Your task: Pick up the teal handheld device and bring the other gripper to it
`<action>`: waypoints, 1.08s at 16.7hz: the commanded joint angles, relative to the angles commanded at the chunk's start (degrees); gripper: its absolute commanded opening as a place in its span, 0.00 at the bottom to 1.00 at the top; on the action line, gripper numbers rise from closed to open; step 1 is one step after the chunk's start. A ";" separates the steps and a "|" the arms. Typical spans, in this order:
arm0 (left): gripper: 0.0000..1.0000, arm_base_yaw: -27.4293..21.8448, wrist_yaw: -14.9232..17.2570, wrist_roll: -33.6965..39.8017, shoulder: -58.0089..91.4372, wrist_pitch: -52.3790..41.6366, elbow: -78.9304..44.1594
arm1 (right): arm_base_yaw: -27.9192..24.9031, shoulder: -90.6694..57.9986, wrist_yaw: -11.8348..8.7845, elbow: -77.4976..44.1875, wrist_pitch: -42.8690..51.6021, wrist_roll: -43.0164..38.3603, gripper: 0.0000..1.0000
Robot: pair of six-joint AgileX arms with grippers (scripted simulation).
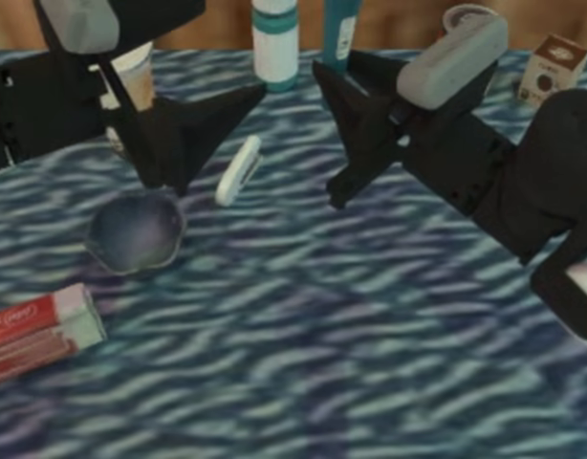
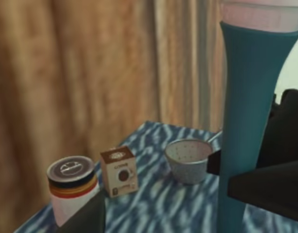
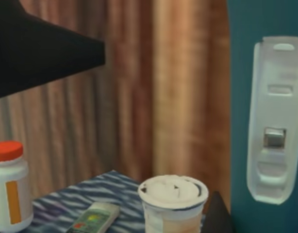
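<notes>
The teal handheld device (image 1: 339,33) hangs upright above the table's far middle, its white head (image 2: 260,14) on top and its white patch (image 3: 275,121) facing the right wrist camera. My right gripper (image 1: 324,91) is shut on the lower handle. In the left wrist view one black finger (image 2: 265,189) crosses in front of the handle and the other's tip pokes out behind it. My left gripper (image 1: 231,120) is open. It floats just left of the device and higher up, near the head, without touching it. One of its fingers (image 3: 47,48) fills a corner of the right wrist view.
On the table stand a white-and-teal bottle (image 1: 274,43), a flat white case (image 1: 238,170), a dark bowl (image 1: 136,229), a red toothpaste box (image 1: 40,330), a paper cup (image 1: 136,76) and a coffee box (image 1: 552,69). A can (image 2: 71,187) and a strainer (image 2: 188,160) sit under the right arm.
</notes>
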State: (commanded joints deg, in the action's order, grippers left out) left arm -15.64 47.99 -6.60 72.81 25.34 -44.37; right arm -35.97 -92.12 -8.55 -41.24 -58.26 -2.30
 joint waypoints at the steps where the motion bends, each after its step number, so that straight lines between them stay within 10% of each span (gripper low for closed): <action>1: 1.00 -0.15 0.45 -0.09 0.60 0.28 -0.46 | 0.00 0.00 0.00 0.00 0.00 0.00 0.00; 7: 1.00 -0.63 -0.21 -0.04 1.31 0.41 -1.02 | 0.00 0.00 0.00 0.00 0.00 0.00 0.00; 18: 1.00 -13.07 -12.14 0.62 18.04 4.29 -14.57 | 0.00 0.00 0.00 0.00 0.00 0.00 0.00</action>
State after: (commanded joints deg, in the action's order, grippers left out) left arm -28.71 35.85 -5.98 90.85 29.63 -58.94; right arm -35.97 -92.12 -8.55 -41.24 -58.26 -2.30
